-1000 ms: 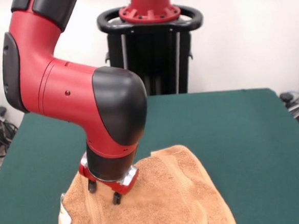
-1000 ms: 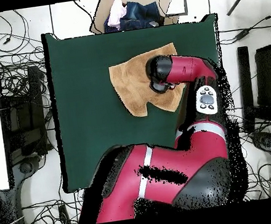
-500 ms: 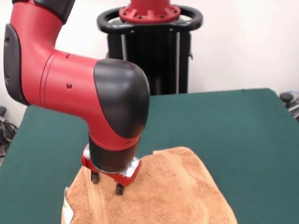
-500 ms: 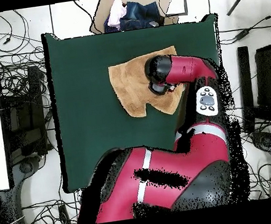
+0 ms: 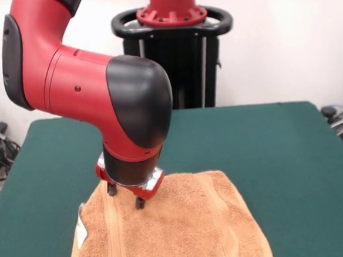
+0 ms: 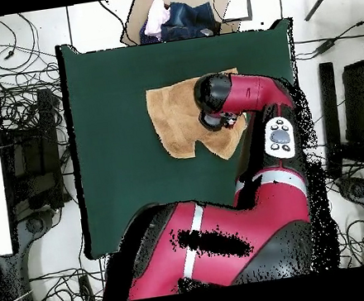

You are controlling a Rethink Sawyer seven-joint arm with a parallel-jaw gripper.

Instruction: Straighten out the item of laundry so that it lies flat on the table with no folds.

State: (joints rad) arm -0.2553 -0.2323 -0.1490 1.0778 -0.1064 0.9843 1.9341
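Observation:
The orange-tan towel lies on the green table at the near middle, spread broadly with soft ripples; a woven band runs down its left side and a white tag shows on its left edge. My gripper stands on the towel's far left edge, its two dark fingertips sunk into the cloth but not gripping it. In the overhead view the towel lies in the table's upper middle, and the arm's wrist hides the gripper.
The robot's black pedestal stands behind the table's far edge. A cardboard box with clothes sits beyond the table's top edge in the overhead view. Cables cover the floor around the table.
The gripper has moved toward the pedestal and drawn the towel's far edge with it. The raised hump at the towel's far side has flattened out.

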